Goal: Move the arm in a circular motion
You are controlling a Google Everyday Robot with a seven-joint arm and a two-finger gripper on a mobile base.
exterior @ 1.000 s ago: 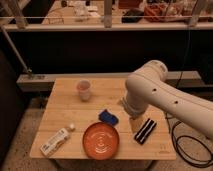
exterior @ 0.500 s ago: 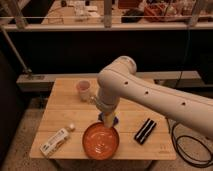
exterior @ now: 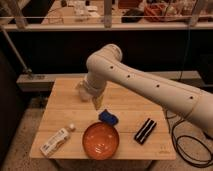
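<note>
The off-white arm (exterior: 145, 80) of thick rounded segments with small dark dots reaches in from the right, across the wooden table (exterior: 60, 107). Its elbow bends near the back of the table and it tapers down to the narrow tan gripper (exterior: 96, 103), which hangs above the table's left-middle, just up-left of a blue object (exterior: 108, 118) and behind the orange bowl (exterior: 100, 140). The arm partly covers the spot at the table's back left.
A white bottle (exterior: 56, 141) lies at the front left. A black ridged object (exterior: 145, 131) lies at the front right. A dark cable (exterior: 186, 150) loops on the floor to the right. A railing and shelves stand behind the table.
The arm has swung steadily leftward over the table, from the right side to the left-middle. The small cup at the back left is now partly hidden behind it.
</note>
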